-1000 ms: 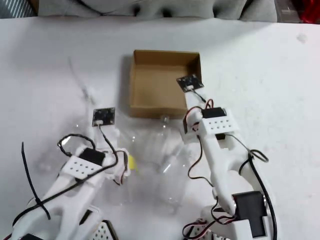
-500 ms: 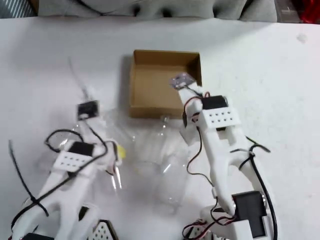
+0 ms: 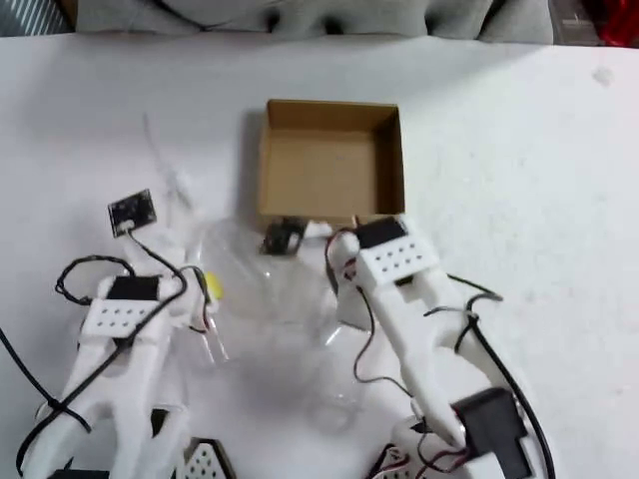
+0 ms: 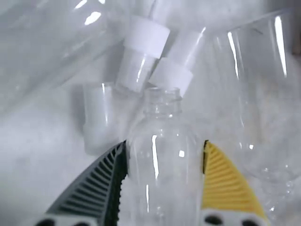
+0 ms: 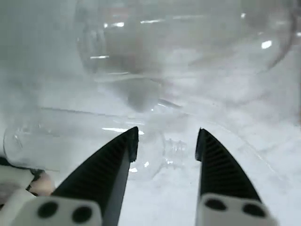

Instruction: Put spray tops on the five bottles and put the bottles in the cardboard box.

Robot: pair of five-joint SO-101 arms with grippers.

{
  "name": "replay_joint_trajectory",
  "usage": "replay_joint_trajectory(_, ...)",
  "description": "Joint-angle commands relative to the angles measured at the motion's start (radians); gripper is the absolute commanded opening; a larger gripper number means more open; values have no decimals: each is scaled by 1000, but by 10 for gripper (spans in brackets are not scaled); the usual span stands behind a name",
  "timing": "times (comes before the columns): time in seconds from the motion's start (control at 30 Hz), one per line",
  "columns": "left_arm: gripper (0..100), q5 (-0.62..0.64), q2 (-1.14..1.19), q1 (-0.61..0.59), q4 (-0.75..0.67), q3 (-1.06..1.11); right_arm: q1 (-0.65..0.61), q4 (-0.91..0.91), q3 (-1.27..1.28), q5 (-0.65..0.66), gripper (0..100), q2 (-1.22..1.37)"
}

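Cardboard box (image 3: 324,175) stands open-topped on the tabletop (image 3: 519,150) toward the middle of the far edge, its brown floor in plain sight from wall to wall. A wide run of white tabletop lies between the box and the right edge. The crowded part is the near side, where clear bottles (image 3: 262,284) lie on their sides between the two arms, just in front of the box's near wall. The left arm (image 3: 120,314) comes in from the near left corner. The right arm (image 3: 384,261) comes in from the near edge further right, its wrist just beside the box's near wall. Left gripper (image 4: 164,143) has its grey and yellow fingers (image 4: 225,183) pressed against either side of a small clear bottle (image 4: 162,165) (uncapped, mouth bare), clamping it near the shoulder. That bottle's long axis runs in line with the fingers, neck pointing away from the wrist. Its mouth comes close to two white spray tops (image 4: 146,33) lying just beyond it, and a white piece (image 4: 96,117) lies near the grey fingertip. Right gripper (image 5: 168,131) hangs with its dark fingers (image 5: 108,174) spread wide and nothing held. Beyond them another bottle (image 5: 70,141) lies on its side, long axis across the line of the fingers, its open neck showing in the gap between the fingertips. A larger round bottle (image 5: 188,37) lies past it.
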Motion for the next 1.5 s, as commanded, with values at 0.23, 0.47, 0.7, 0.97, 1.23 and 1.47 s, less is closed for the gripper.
replay_joint_trajectory(0.23, 21, -38, -8, -13, 0, -61, -77, -154, 278, 344, 300, -305)
replay_joint_trajectory(0.47, 20, -138, -8, -13, 5, -60, -111, -222, 278, 371, 191, -236)
replay_joint_trajectory(0.7, 20, -141, -8, -13, 2, -60, -128, -325, 278, 370, 212, -96)
replay_joint_trajectory(0.97, 20, -143, -8, -13, 2, -60, -105, -352, 206, 370, 134, 58)
replay_joint_trajectory(1.23, 20, -143, -8, -13, 2, -60, 8, -326, 80, 328, 16, 131)
replay_joint_trajectory(1.47, 20, -140, -10, -7, 2, -63, 203, -139, -127, 97, 15, 41)
